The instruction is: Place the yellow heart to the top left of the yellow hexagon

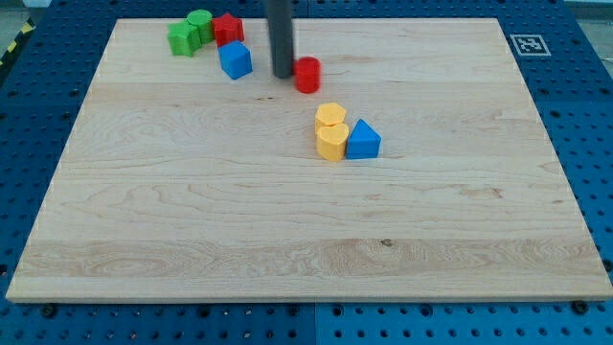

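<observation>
- Yellow heart [332, 142] lies mid-counter [192, 220], touching the yellow hexagon [330, 115] just above it and the blue triangle [363, 140] on the view's right.
- My tip [283, 75] stands just left of the red cylinder [307, 74], well apart from the heart.
- No pincer here, only the rod.

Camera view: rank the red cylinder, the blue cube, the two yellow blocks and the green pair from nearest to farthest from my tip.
Measured from my tip:
1. Red cylinder, just to the view's right of it.
2. Blue cube, to the view's left.
3. Yellow hexagon and yellow heart, below and right, touching each other.
4. Green blocks, top left corner, farthest.
</observation>
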Robot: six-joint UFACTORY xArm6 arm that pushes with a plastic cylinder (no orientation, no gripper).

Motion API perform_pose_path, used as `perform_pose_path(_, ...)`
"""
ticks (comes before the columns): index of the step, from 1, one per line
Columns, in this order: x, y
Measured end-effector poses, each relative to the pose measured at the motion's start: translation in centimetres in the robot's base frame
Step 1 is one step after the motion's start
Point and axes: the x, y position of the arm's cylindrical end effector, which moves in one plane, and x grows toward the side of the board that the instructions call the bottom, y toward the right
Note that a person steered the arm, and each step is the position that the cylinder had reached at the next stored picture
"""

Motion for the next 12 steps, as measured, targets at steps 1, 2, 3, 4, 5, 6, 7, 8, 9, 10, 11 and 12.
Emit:
perform_pose_path(1, 0.7, 3.0)
perform_pose_path(2, -1.6, 1.7)
perform_pose_path(3, -2.8, 4.2)
perform_pose_path(4, -2.5, 9.5)
perform_pose_path(5, 0.5, 10.2)
perform_pose_path(6, 2.5, 8.4)
perform_pose_path(7, 2.7, 6.2)
perform_pose_path(8, 1.9, 6.6)
perform_pose_path(9, -0.6, 6.4)
perform_pose_path(10, -0.7, 4.6)
perform_pose_path(11, 1.0, 4.4)
perform_pose_path(12, 2.1, 4.4)
